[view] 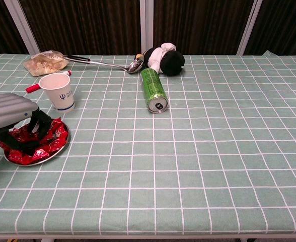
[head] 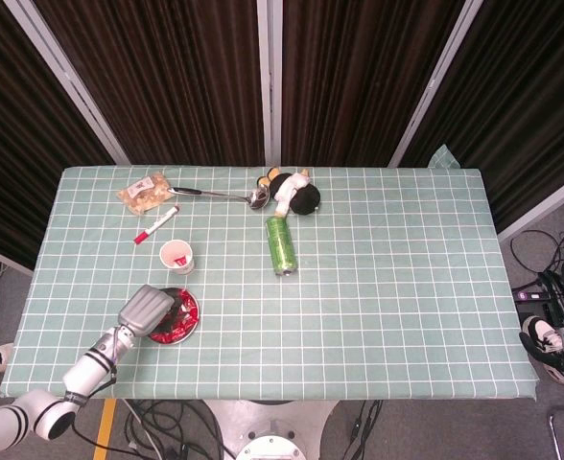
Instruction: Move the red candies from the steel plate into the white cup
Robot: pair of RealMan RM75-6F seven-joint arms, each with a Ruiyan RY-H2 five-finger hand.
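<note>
Left hand (view: pixel 9 117) fingers down among red candies (view: pixel 47 143), grasp unclear | white cup (view: pixel 58 91) just beyond | green can (view: pixel 153 89) well apart

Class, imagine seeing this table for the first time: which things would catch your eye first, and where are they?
The red candies heaped on the steel plate near the table's front left stand out most, with the left hand reaching down into them. Just behind sits the white cup. Mid-table, a green can lies on its side, in front of a black-and-white plush toy.
</note>
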